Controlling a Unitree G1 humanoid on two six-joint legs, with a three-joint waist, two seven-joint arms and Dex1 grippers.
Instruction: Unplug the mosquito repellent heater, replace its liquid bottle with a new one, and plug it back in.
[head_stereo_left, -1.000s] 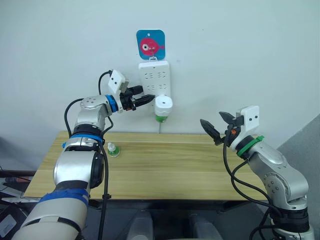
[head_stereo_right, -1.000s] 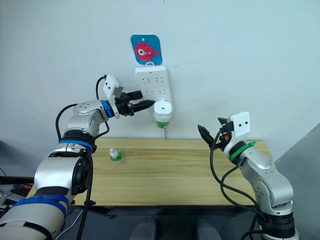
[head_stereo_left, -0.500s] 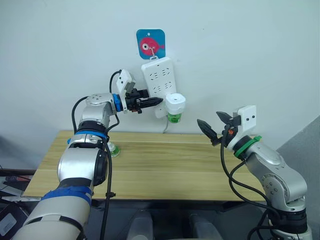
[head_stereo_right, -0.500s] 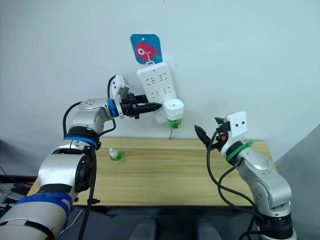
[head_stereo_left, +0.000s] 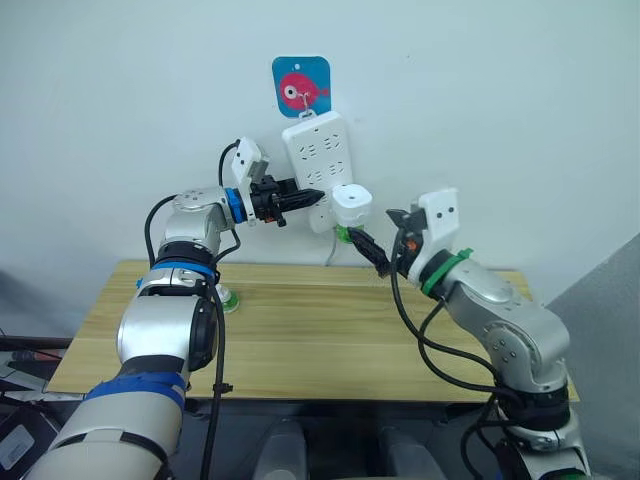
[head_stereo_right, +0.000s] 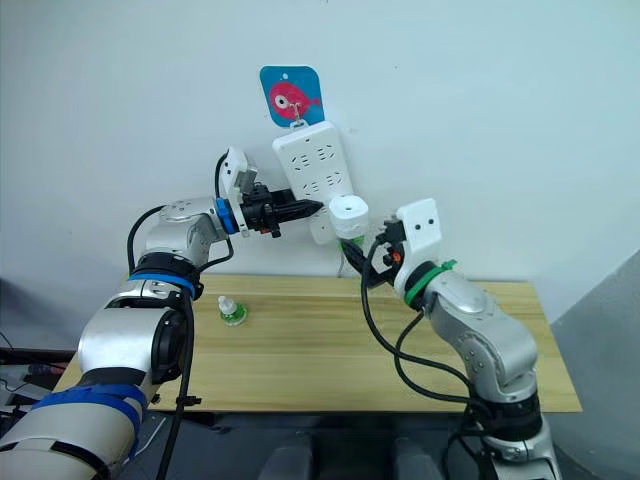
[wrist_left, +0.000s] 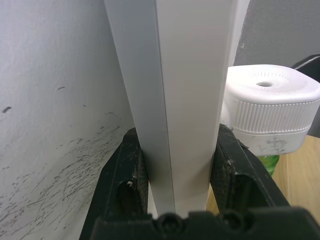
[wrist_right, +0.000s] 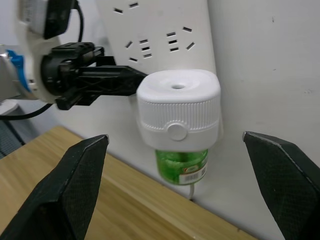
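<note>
heater still plugged in, strip pinched and tilted

the power strip (head_stereo_left: 318, 170) was clamped by the left gripper (head_stereo_left: 303, 199); the right gripper (wrist_right: 175, 170) was spread wide before the mosquito repellent heater (wrist_right: 178, 107). a skewed pull could have unhooked the strip.

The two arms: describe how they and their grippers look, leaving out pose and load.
Both arms are silver-grey metal with rounded joint housings and loose black cables. The left arm has blue bands at wrist and upper arm; the right arm has a green wrist band. Each wrist bears a white camera box. The left gripper and right gripper have black pointed fingers.
</note>
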